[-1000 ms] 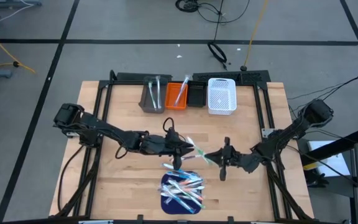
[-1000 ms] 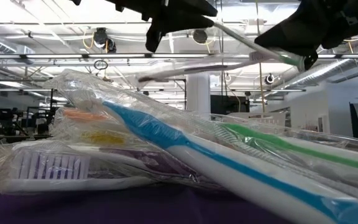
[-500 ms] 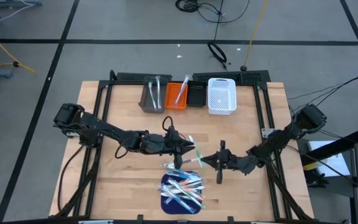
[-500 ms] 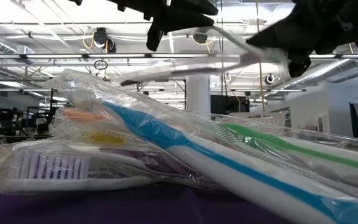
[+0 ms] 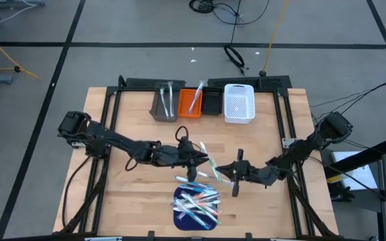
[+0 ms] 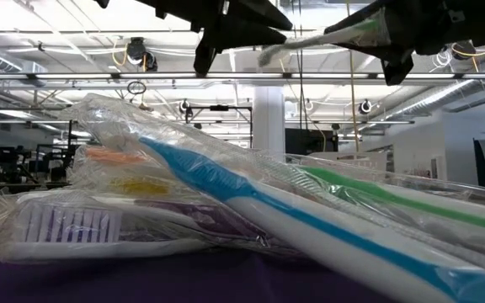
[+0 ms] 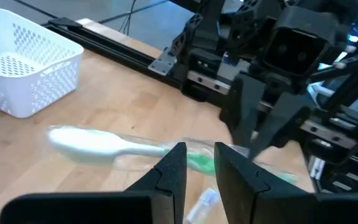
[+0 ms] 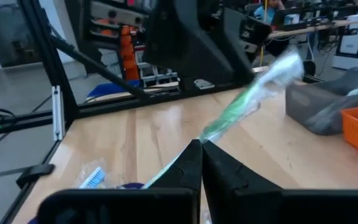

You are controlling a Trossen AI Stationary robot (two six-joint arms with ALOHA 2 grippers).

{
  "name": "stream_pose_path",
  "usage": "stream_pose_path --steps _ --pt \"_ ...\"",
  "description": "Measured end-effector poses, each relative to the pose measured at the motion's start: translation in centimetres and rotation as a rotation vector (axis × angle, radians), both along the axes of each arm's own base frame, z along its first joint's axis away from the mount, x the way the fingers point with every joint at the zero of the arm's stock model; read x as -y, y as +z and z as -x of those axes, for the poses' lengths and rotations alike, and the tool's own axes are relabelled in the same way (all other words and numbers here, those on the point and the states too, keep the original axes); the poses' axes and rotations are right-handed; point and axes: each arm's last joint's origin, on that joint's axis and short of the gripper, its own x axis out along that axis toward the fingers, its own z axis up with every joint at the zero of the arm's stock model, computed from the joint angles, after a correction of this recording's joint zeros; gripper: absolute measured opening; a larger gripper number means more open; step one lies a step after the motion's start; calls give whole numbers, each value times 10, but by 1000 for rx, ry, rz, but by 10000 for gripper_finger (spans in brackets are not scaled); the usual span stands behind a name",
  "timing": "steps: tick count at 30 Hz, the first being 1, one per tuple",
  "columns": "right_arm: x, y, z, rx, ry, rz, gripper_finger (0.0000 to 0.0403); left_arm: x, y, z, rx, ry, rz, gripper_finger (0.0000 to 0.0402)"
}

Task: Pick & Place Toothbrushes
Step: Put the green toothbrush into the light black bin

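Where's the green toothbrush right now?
High view: green toothbrush is mid-table, held by the right gripper, above the blue mat.

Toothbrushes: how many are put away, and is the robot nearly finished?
Not nearly. A few toothbrushes already lie in the grey bin and the orange bin. Right now the right gripper holds one green toothbrush above the table. A whole pile on the blue mat waits to be sorted.
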Motion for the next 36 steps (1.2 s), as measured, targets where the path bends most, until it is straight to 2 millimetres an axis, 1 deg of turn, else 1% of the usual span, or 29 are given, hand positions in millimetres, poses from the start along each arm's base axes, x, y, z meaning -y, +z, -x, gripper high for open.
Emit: stream_pose_path --steps 6,9,12,25,29,33,36 --pt "2 1 0 6 -79 36 0 3 1 1 5 -7 -4 81" --pt "3 7 0 44 -105 54 0 4 1 1 5 -10 -3 81" --pt "2 11 1 70 -86 57 0 3 1 1 6 -6 -4 81" --pt "1 9 0 60 -39 40 0 3 13 -2 123 -3 -47 81" --pt "4 9 -1 59 -45 44 0 1 12 -2 122 3 -46 81" --pt "7 9 -5 62 13 32 0 -3 13 -3 129 14 -43 81" --pt "10 8 -7 58 14 17 0 -5 16 -4 153 20 -50 81"
